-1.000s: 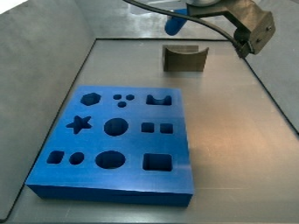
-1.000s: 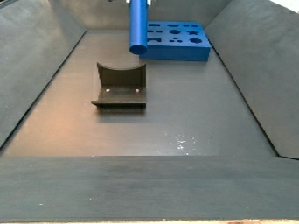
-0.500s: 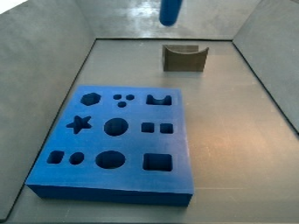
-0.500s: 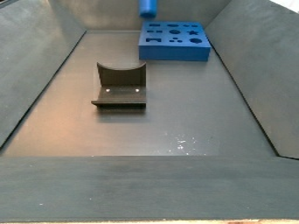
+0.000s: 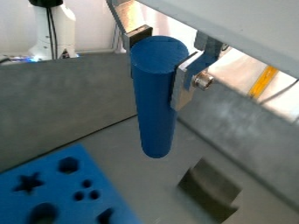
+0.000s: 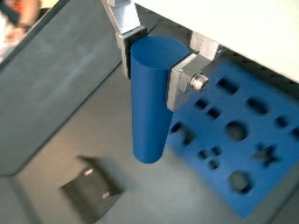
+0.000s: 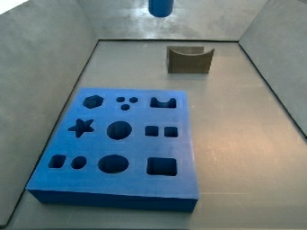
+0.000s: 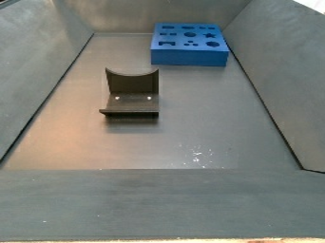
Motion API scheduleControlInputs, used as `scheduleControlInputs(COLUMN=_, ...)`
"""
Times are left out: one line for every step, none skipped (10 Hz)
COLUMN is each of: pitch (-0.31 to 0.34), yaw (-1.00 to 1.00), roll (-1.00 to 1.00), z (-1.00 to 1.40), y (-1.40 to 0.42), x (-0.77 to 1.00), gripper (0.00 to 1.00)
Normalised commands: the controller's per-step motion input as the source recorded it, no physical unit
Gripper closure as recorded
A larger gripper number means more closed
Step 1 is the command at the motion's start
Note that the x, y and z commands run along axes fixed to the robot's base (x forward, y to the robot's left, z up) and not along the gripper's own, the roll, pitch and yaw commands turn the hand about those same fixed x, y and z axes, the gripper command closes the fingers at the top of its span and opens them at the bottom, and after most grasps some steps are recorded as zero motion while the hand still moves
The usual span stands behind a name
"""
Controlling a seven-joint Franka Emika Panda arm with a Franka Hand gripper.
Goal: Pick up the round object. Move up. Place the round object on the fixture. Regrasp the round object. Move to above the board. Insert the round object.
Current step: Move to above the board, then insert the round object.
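Observation:
In both wrist views my gripper (image 5: pixel 160 54) (image 6: pixel 156 54) is shut on the top of the round object (image 5: pixel 155 96) (image 6: pixel 149 105), a plain blue peg that hangs upright high above the floor. In a side view only the peg's lower end (image 7: pixel 160 8) shows at the upper edge; the gripper is out of frame there. The board (image 7: pixel 118 146) (image 8: pixel 189 44), a flat blue slab with many cut-outs, lies on the floor and shows below the peg in the wrist views (image 5: pixel 52 188) (image 6: pixel 239 131). The fixture (image 7: pixel 188 59) (image 8: pixel 129 92) (image 5: pixel 216 186) (image 6: pixel 90 188) stands apart from the board.
Sloped grey walls (image 7: pixel 54 22) (image 8: pixel 38 57) ring the floor on all sides. A wet-looking glint (image 8: pixel 197 155) marks the floor near the front.
The peg and gripper have risen: a second ago more of the peg showed in a side view, now only its tip shows at the upper edge, or none of it.

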Motion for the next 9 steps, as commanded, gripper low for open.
scheduleControlInputs(pitch=0.088, yaw=-0.14, roll=-1.00, z=0.07, y=0.01, x=-0.09, gripper=1.00)
scheduleControlInputs(pitch=0.076, yaw=-0.12, roll=-1.00, z=0.03, y=0.03, x=-0.08, gripper=1.00)
scheduleControlInputs(pitch=0.053, yaw=-0.10, roll=-0.95, z=0.02, y=0.04, x=-0.08, gripper=1.00)
scheduleControlInputs(pitch=0.021, yaw=-0.07, roll=-0.71, z=0.00, y=0.04, x=-0.07, gripper=1.00)
scheduleControlInputs(pitch=-0.012, yaw=-0.03, roll=-0.44, z=0.01, y=0.03, x=-0.07, gripper=1.00)
scheduleControlInputs(pitch=-0.025, yaw=-0.02, roll=-0.30, z=0.00, y=0.02, x=-0.05, gripper=1.00)
scheduleControlInputs(pitch=-0.028, yaw=-0.02, roll=-0.21, z=0.00, y=0.02, x=-0.05, gripper=1.00)
scheduleControlInputs(pitch=-0.006, yaw=0.00, roll=0.00, z=0.00, y=0.00, x=0.00, gripper=1.00)
scheduleControlInputs(pitch=-0.010, yaw=0.00, roll=0.00, z=0.00, y=0.00, x=-0.02, gripper=1.00)
